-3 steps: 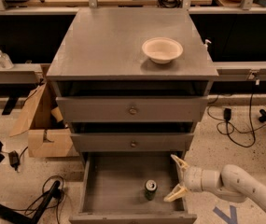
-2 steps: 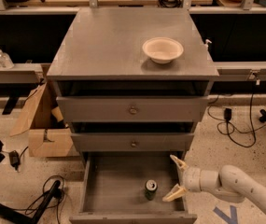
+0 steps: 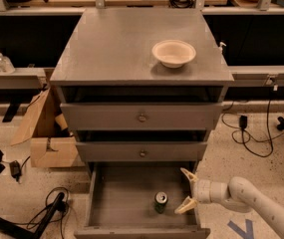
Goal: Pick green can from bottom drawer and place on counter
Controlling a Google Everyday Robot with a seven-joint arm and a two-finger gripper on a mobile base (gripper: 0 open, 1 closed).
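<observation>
The green can [image 3: 161,201] stands upright on the floor of the pulled-out bottom drawer [image 3: 124,198], right of its middle. My gripper [image 3: 187,190] comes in from the lower right on a white arm. It is open, with its cream fingers [image 3: 186,206] spread over the drawer's right side, just right of the can and apart from it. It holds nothing. The grey counter [image 3: 111,44] tops the cabinet above.
A cream bowl [image 3: 174,52] sits on the counter's right side. Two knobbed drawers [image 3: 141,117] are shut above the open one. A cardboard box [image 3: 47,133] and cables [image 3: 42,208] lie on the floor at left. More cables [image 3: 253,133] lie at right.
My gripper has shifted very slightly left toward the can. The can and drawer have not moved.
</observation>
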